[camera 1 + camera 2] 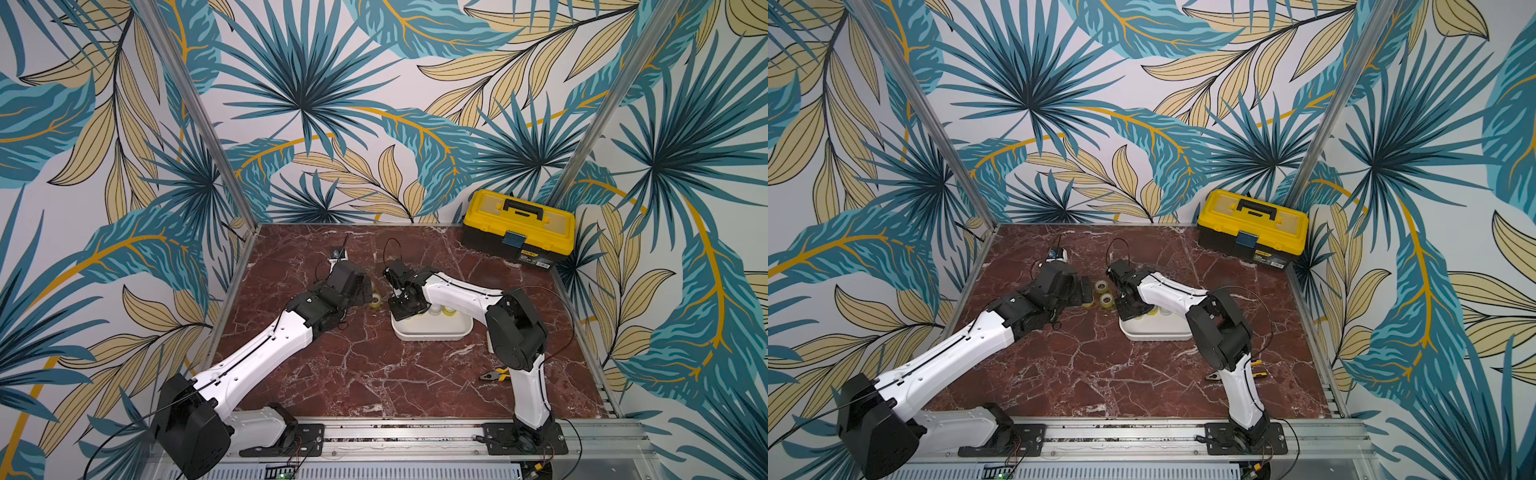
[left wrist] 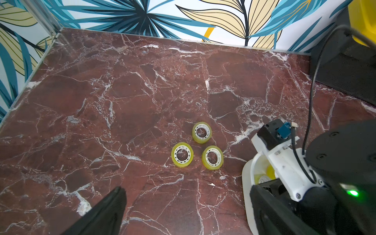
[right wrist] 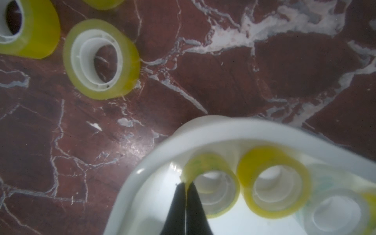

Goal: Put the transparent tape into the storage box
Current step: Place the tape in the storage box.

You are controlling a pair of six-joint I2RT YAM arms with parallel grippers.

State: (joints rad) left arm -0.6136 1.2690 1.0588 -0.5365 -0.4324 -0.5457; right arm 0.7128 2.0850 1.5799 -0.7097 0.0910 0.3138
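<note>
Leaf-print walls are seen on three sides of a red marble bench. Both arms are angled in toward mid-bench: left arm, right arm. A yellow-and-black toolbox is parked in the far right corner, lid shut, well apart from everything else. The storage box is placed right of centre, under the right wrist.

Left claw is held spread wide over bare bench, near the loose transparent tape. Nothing is gripped by it. Right claw is positioned inside a corner of the box. Its fingers are nearly closed, with the tips at the rim of the nearest yellowish roll. The roll's wall is clamped between them.

Yellow-handled pliers are laid flat beside the right arm's base.

Tape is split two ways. Three yellowish rolls are laid flat on the bench in a tight triangle, close together but apart, just left of the box. Inside the box, three rolls are made out in the right wrist view, side by side along the wall. Two are yellowish and one is whitish. A further yellow edge is cut off by the frame.
</note>
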